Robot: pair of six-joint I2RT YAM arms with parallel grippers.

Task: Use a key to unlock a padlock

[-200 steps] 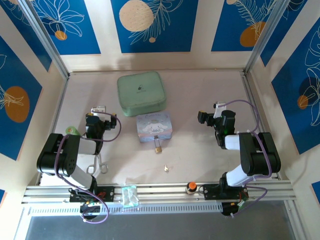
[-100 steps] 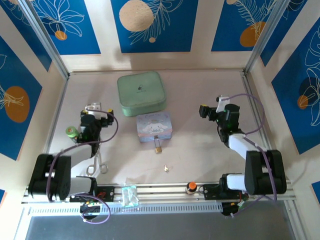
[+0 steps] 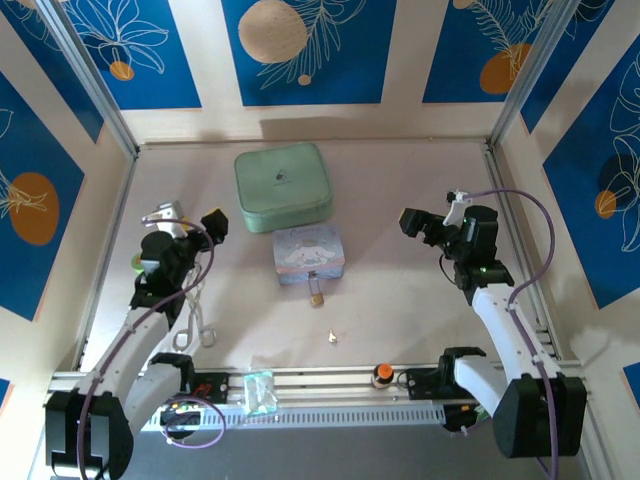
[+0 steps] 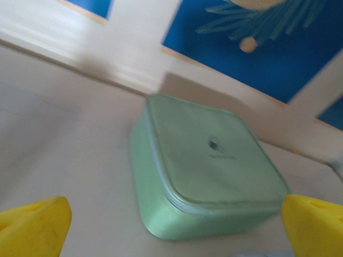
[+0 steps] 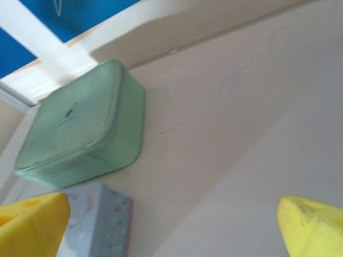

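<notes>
1. Pale pinkish bench (image 3: 400,300), walled by cream panels with blue leaf-print insets (image 3: 310,50).
2. One padlock (image 3: 316,297) lies just in front of one pastel cartoon box (image 3: 309,252); one key (image 3: 332,337) lies near it, closer to the arms, apart from it.
3. One green case (image 3: 283,187) sits behind the box; one orange-topped knob (image 3: 381,374) stands at the near rail.
4. Left fingers (image 4: 35,225) and right fingers (image 5: 32,222) are both spread wide, gripping nothing.

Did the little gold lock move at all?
No. The padlock sits in the same spot as before, just on the near side of the cartoon box, which has not shifted either.
</notes>
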